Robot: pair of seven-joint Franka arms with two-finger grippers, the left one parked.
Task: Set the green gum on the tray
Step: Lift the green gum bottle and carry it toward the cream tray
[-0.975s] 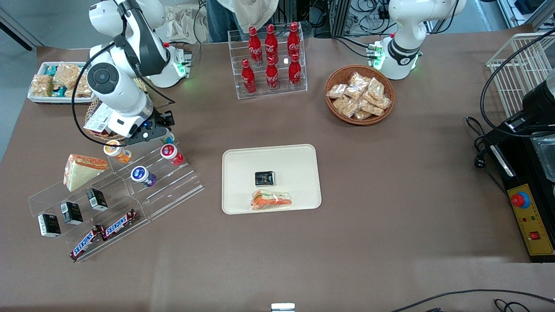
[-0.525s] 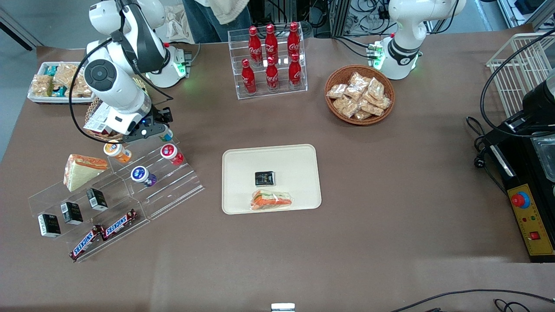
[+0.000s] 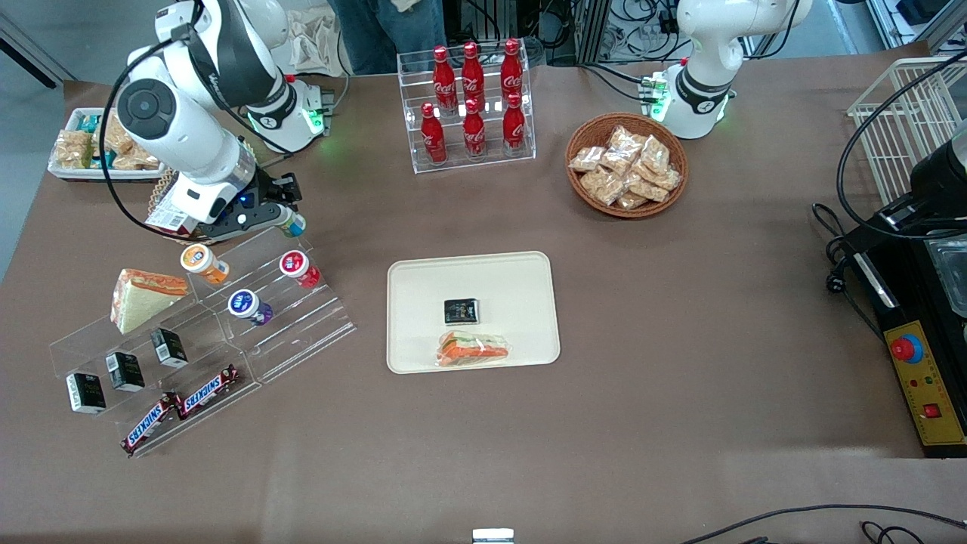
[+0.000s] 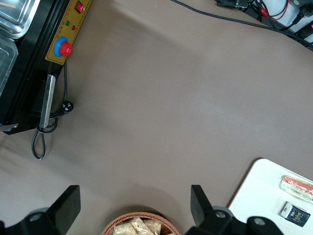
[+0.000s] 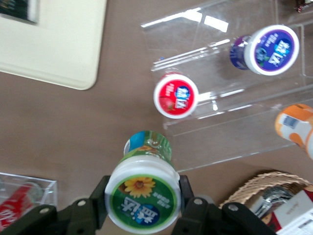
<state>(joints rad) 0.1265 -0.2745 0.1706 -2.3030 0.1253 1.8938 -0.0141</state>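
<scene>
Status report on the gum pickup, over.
End effector shut on green gum, above the display rack. Tray holds a sandwich and a black packet; bare space left.

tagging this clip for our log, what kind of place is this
Probably a lab mock-up of a snack shop counter: tiered clear racks hold cola bottles, snack bars and gum, and a basket holds snack packs. The gripper, above the gum rack's upper step, is shut on the green gum; the tray waits mid-table.

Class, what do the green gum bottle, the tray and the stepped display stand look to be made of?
Green gum, gripped in the claw above the table: probably plastic, with a glossy printed label and white lid rim. Tray: matte cream, likely plastic, with moulded rounded corners. Stand: clear acrylic, see-through with bright glints.
</scene>
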